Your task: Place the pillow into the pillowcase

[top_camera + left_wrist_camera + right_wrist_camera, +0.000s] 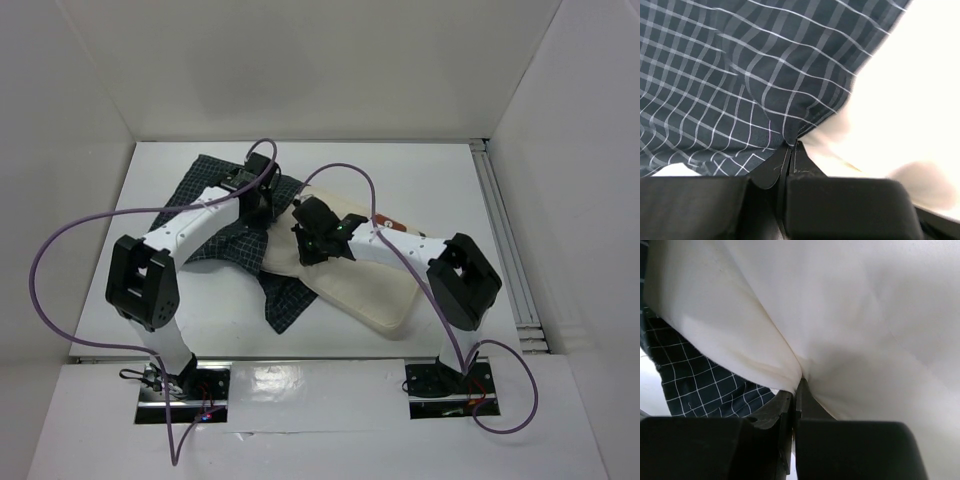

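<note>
The cream-white pillow [365, 290] lies slanted in the middle of the table, its upper-left end over the dark checked pillowcase [215, 180]. My left gripper [256, 205] is shut on an edge of the pillowcase [765, 75], pinching the cloth at the fingertips, with the pillow [910, 90] bright beside it. My right gripper [318, 243] is shut on a fold of the pillow [850, 315]; the pillowcase [700, 385] shows below it. The pillow's printed label [388, 222] peeks out by the right arm.
A fold of the pillowcase [290, 300] sticks out under the pillow toward the near edge. A metal rail [505, 250] runs along the table's right side. White walls enclose the table. Purple cables loop above both arms.
</note>
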`<state>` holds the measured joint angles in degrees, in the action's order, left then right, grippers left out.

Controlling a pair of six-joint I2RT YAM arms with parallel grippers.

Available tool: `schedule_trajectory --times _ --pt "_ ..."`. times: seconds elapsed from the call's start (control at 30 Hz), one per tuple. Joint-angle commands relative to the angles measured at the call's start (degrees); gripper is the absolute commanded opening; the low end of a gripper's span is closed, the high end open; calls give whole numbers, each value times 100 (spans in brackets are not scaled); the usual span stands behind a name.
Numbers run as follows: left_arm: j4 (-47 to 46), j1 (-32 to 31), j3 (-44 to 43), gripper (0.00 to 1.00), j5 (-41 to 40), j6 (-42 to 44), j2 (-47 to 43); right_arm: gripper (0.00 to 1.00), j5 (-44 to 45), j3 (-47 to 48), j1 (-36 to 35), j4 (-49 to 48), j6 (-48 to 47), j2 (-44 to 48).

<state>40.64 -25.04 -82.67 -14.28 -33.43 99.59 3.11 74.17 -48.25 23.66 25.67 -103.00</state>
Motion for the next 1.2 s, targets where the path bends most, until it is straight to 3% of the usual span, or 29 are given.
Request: schedule_trajectory --times 0.0,0.17,0.27,0.43,0.57,0.6,0.67,0.73,0.83,0.97,1.07,1.17 --pt "-13 -1 -319 0 1083 240 -256 0 172 228 -62 341 70 368" --pt "-441 -256 -513 0 3197 136 -571 0 303 659 -62 499 70 535" --pt "-802 -107 -67 0 3711 -120 -835 0 304 573 -62 342 70 790" --pt "-339 87 410 2 3038 -173 -661 0 41 -200 -62 -54 175 1072" --pt "-144 218 612 20 2738 -173 -783 0 -198 -772 -307 -345 114 1308" --pt "-40 314 421 34 2616 -173 -783 16 412 -773 -456 -162 114 1370" --pt "267 402 113 47 2275 -111 -854 47 1013 -720 -808 259 114 1475" --pt "452 465 -432 60 2045 29 -775 67 1436 -773 -809 446 227 1791" --pt "691 517 -1196 61 1737 170 -380 81 2060 -913 -660 762 464 2352" --pt "805 316 -2102 61 1228 302 428 89 2475 -975 190 1263 773 2855" --pt "1015 0 -2858 64 665 372 1192 97 1966 -1098 1385 1465 773 2996" --pt "1331 -230 -3465 74 -46 119 1817 100 1115 -1387 2598 1370 773 3180"
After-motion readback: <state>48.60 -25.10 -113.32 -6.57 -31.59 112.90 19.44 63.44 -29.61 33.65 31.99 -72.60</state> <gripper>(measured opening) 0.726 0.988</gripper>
